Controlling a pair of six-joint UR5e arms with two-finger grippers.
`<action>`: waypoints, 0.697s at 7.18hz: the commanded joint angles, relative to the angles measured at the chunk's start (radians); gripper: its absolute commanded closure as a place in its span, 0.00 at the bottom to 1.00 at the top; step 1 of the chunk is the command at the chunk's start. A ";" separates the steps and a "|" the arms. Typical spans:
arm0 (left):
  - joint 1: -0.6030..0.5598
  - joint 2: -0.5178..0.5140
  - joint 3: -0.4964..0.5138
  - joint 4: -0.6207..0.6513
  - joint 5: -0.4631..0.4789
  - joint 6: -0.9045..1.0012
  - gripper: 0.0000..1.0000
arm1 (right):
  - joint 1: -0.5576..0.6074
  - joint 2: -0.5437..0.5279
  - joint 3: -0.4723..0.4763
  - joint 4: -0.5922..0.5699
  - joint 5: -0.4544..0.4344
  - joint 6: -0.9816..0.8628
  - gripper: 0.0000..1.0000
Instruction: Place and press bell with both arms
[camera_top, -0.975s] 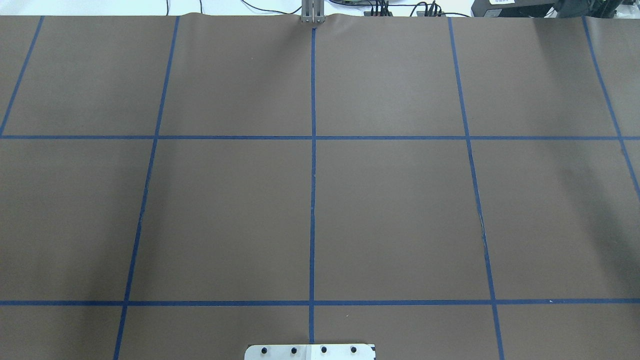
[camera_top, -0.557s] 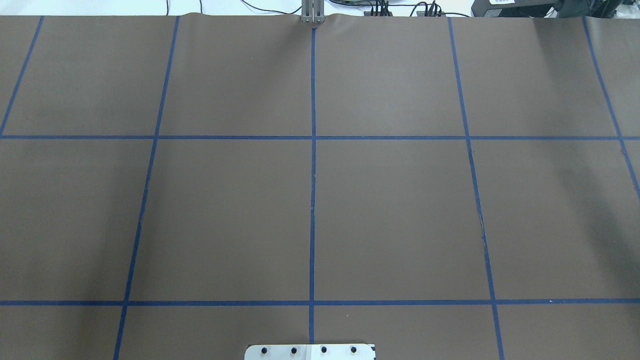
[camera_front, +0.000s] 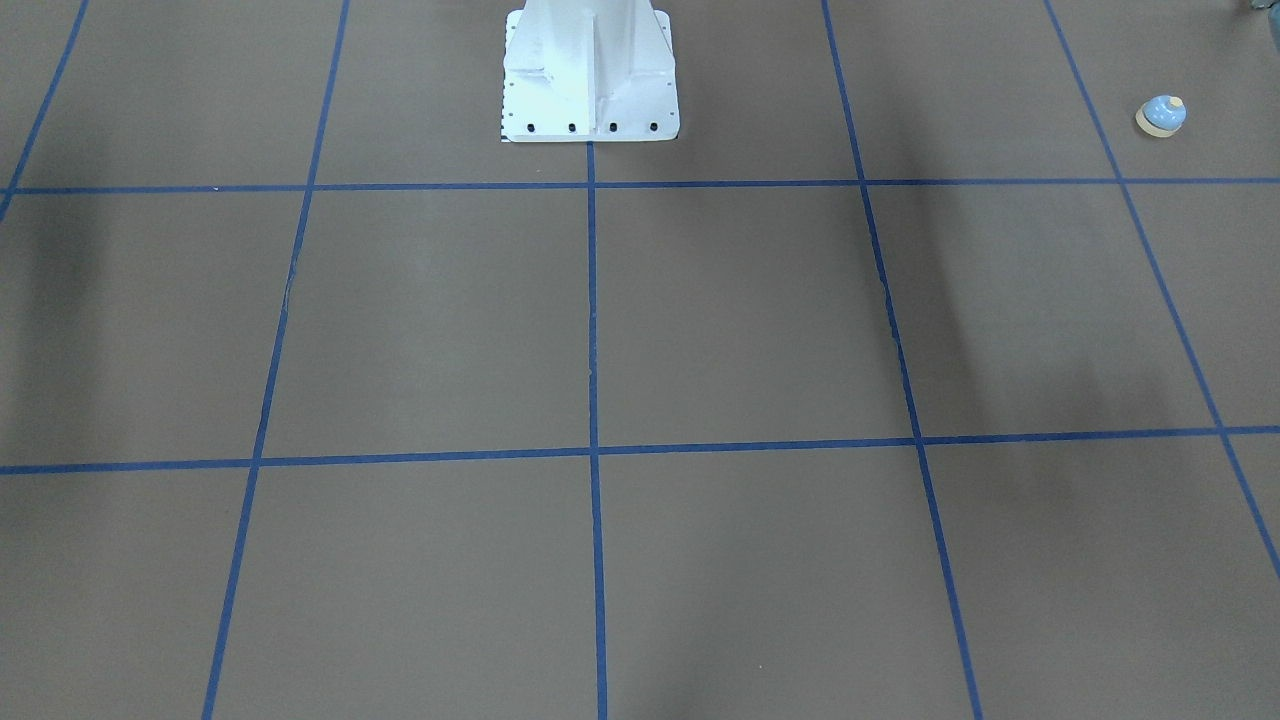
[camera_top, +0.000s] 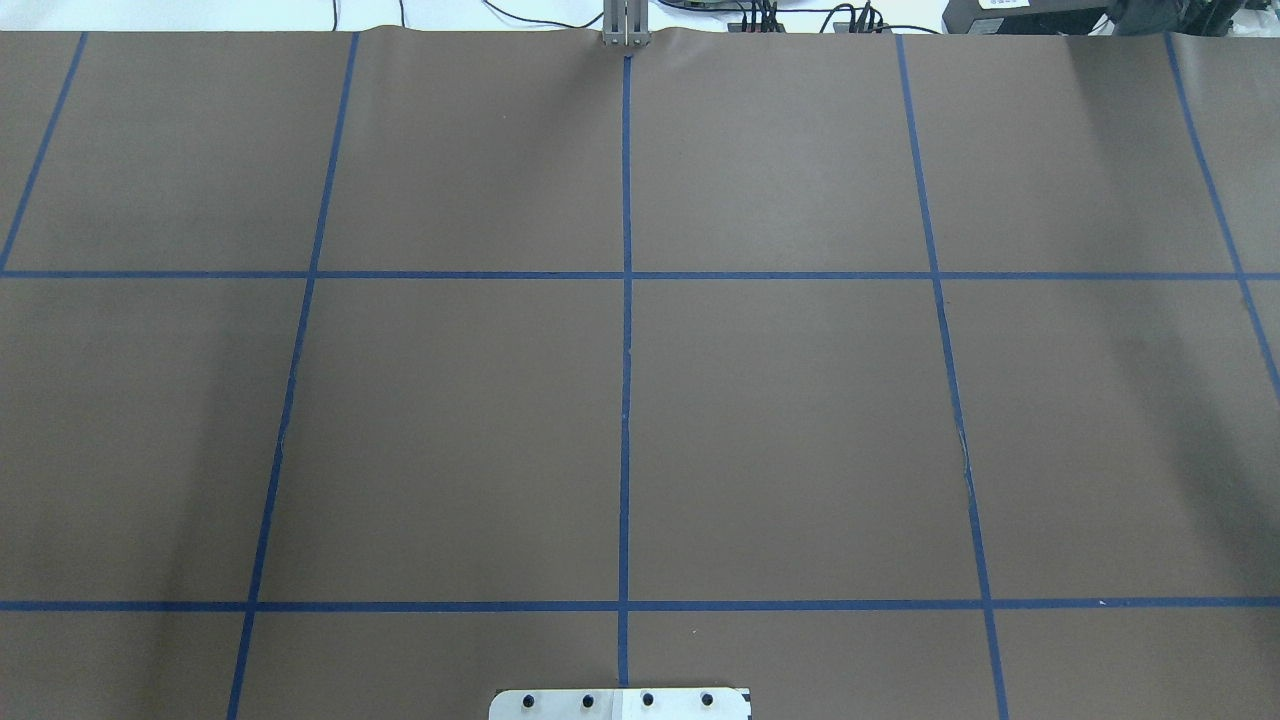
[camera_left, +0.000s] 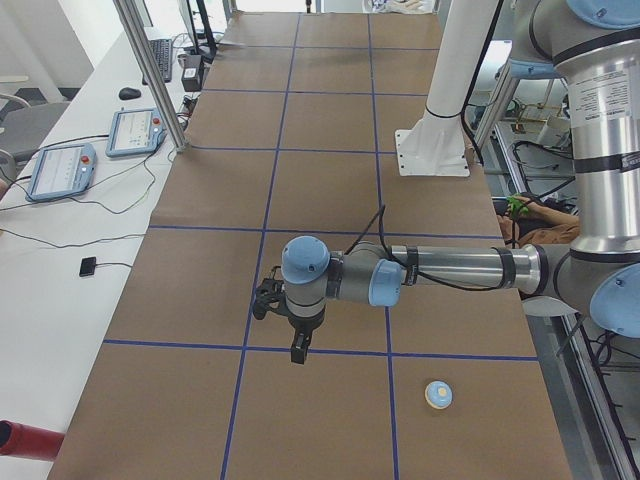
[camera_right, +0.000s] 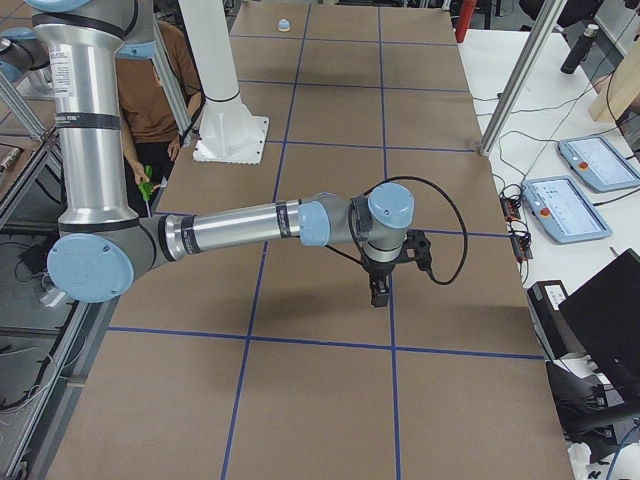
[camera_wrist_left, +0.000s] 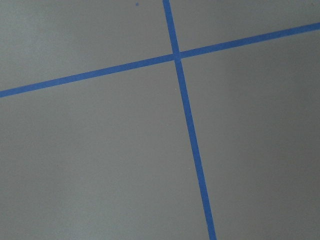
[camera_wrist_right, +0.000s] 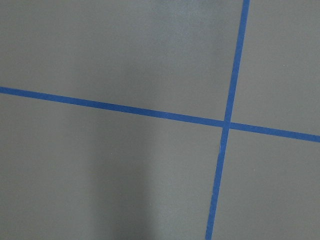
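- Near the tabletop's (camera_front: 740, 320) end on the robot's left, in the row of grid cells level with the white pedestal (camera_front: 588, 70): bell (camera_front: 1160, 116), small, light-blue and domed.
- Bell upright on its cream base ring, cream button uppermost; main axis vertical, outline round, hence no long axis along the tabletop and no sideways heading.
- Bell standing free inside its cell, near one of the blue tape lines (camera_front: 590, 300) but clear of it, touched by neither gripper.
- Left arm (camera_left: 450, 268), near and large in the left-side view, stretched level over the tabletop, wrist turned downward.
- Left gripper (camera_left: 298, 345) pointing straight down, hanging above the tabletop close to a tape line, apart from the bell; released or clenched, cannot tell from this view.
- Right arm (camera_right: 230, 228), near and large in the right-side view, likewise stretched level over the tabletop.
- Right gripper (camera_right: 380, 290) pointing down above the tabletop, well apart from the bell at the far end; grip likewise impossible to tell.
- Left wrist view: plain brown tabletop with one tape crossing (camera_wrist_left: 176, 55).
- Right wrist view: second tape crossing (camera_wrist_right: 226, 123), with a soft shadow over the lower left of the surface.
- Beside the robot in the right-side view: person (camera_right: 165, 80) in a brown shirt, partly hidden behind the right arm's upright section.
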 joint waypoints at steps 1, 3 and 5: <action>0.048 0.041 0.028 0.000 -0.001 -0.034 0.00 | -0.002 0.003 0.000 0.015 -0.007 -0.001 0.00; 0.165 0.138 0.039 -0.052 -0.001 -0.040 0.00 | -0.019 0.012 -0.004 0.012 -0.001 0.002 0.00; 0.182 0.239 0.103 -0.190 -0.067 -0.030 0.01 | -0.043 0.012 -0.004 0.014 -0.004 -0.001 0.00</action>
